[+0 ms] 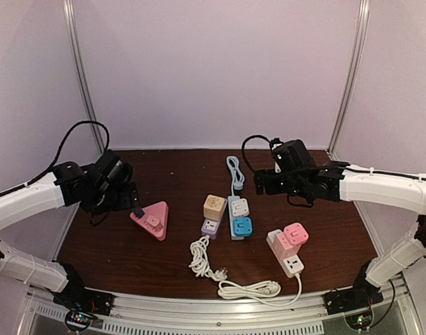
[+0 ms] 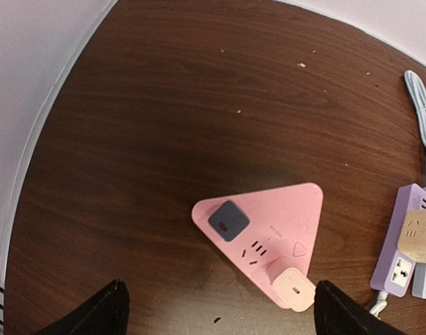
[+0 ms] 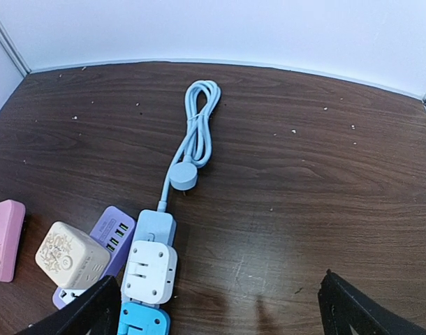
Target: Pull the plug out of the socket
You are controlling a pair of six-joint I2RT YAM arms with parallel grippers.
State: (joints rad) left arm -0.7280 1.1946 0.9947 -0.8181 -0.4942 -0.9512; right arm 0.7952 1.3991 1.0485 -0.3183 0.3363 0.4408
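The dark wood tabletop (image 1: 171, 174) is boxed in by pale walls, with several power strips scattered across its middle. As far as I can see, nothing has been pulled yet. On the pink triangular socket (image 2: 265, 230), centre-low in my left wrist view, a grey plug (image 2: 228, 220) sits near the left corner and a peach plug (image 2: 293, 289) at the bottom corner, and both look seated. On the blue strip (image 3: 156, 227), at the lower left of the right wrist view, a white plug (image 3: 149, 271) and a blue plug (image 3: 143, 322) below it also look fully in. I judge the task to be at the approach stage, with the whole grasp and pull left to do.

The left gripper (image 2: 220, 314) hangs above the table with the pink triangular socket framed between its fingers. Its jaws are spread wide and hold nothing. In the overhead view the left arm reaches in from the left edge, wrist pitched down toward the socket. The right gripper (image 3: 227, 310) is likewise spread wide and empty, over bare wood just right of the blue strip, and its arm comes in from the right edge. I cannot tell from the task line which plug is meant, but the left side looks better lined up.
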